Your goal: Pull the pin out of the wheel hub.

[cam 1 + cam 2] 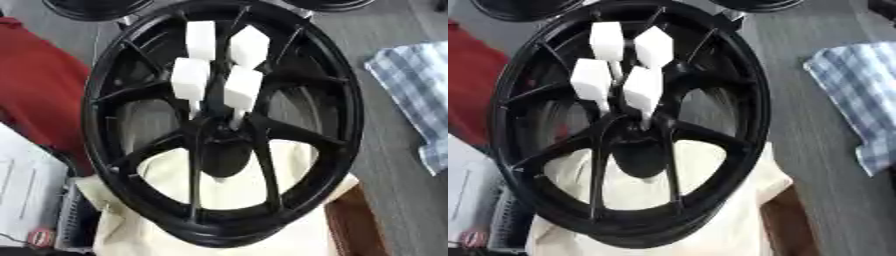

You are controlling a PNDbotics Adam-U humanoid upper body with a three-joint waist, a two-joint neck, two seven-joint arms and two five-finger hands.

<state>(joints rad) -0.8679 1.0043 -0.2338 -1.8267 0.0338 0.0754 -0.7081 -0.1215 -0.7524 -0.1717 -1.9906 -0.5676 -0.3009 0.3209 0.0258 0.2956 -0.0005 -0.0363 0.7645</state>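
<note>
A big black wheel [219, 125] fills the view, lying on a cream cloth [227, 185]. Four white pins [241, 89] with blocky tops stick up from the hub [219, 145] in the middle. No robot hand shows, so its state can't be told.

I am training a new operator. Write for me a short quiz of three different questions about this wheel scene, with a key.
1. True or false: four white-headed pins stand in the black wheel hub.
2. Which cloth lies under the wheel: (a) red cloth, (b) cream cloth, (c) checked cloth?
3. Fill in: the checked cloth lies to the wheel's ____.

Key: 1 true; 2 b; 3 right.
</note>
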